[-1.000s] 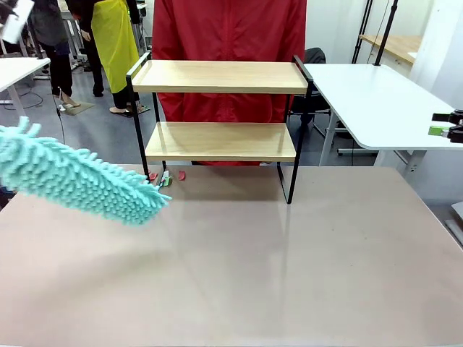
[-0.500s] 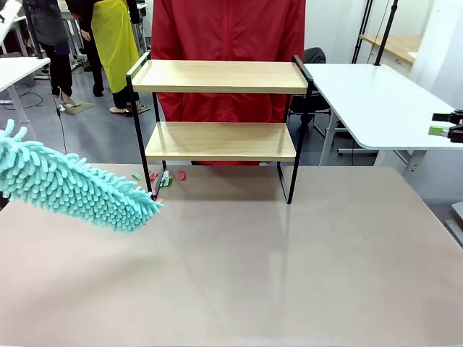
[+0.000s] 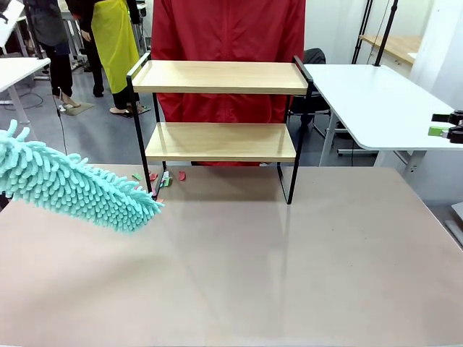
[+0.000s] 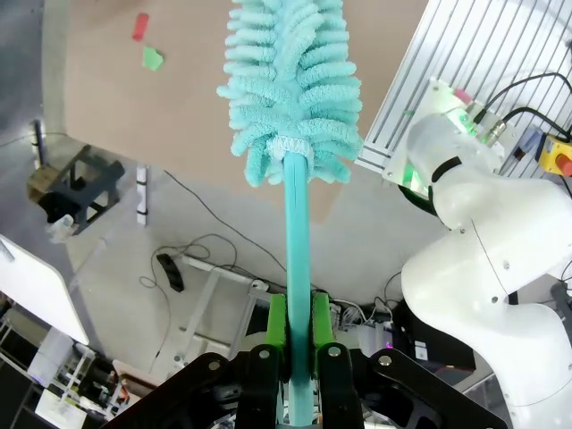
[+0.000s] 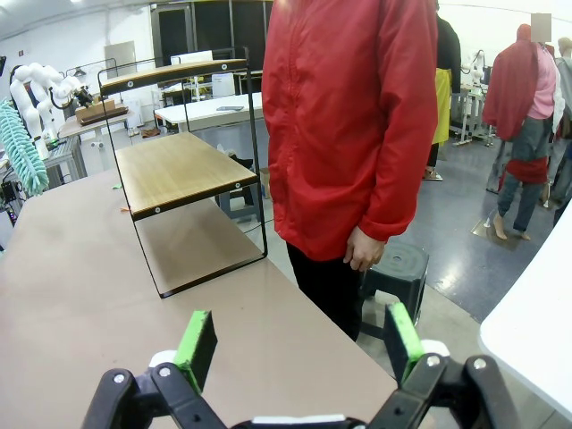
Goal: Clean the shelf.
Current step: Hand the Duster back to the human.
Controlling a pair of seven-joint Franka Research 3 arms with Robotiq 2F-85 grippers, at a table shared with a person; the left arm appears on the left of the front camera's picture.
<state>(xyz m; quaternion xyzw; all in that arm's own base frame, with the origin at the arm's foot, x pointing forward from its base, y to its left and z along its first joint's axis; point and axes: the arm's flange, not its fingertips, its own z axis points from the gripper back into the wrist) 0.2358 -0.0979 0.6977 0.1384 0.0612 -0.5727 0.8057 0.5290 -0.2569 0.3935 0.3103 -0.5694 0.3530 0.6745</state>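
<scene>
The shelf (image 3: 221, 108) stands at the far middle of the table, both wooden boards bare; it also shows in the right wrist view (image 5: 174, 170). My left gripper (image 4: 298, 335) is shut on the teal handle of a fluffy teal duster (image 4: 290, 80). The duster's head (image 3: 72, 184) hangs over the table's left side, its tip just short of the shelf's left front leg. A few small red and green scraps (image 3: 166, 179) lie on the table by that leg. At the right edge, beside the table, my right gripper (image 3: 450, 124) is open and holds nothing (image 5: 299, 340).
A person in a red jacket (image 3: 228, 43) stands right behind the shelf. A white table (image 3: 369, 101) adjoins at the right. Other people (image 5: 532, 134) walk farther off. A white arm's base (image 4: 483, 250) and cables sit to the right of the duster in the left wrist view.
The duster has drawn back a little to the left and dropped slightly, uncovering a green scrap by the shelf's leg. The right gripper has not moved.
</scene>
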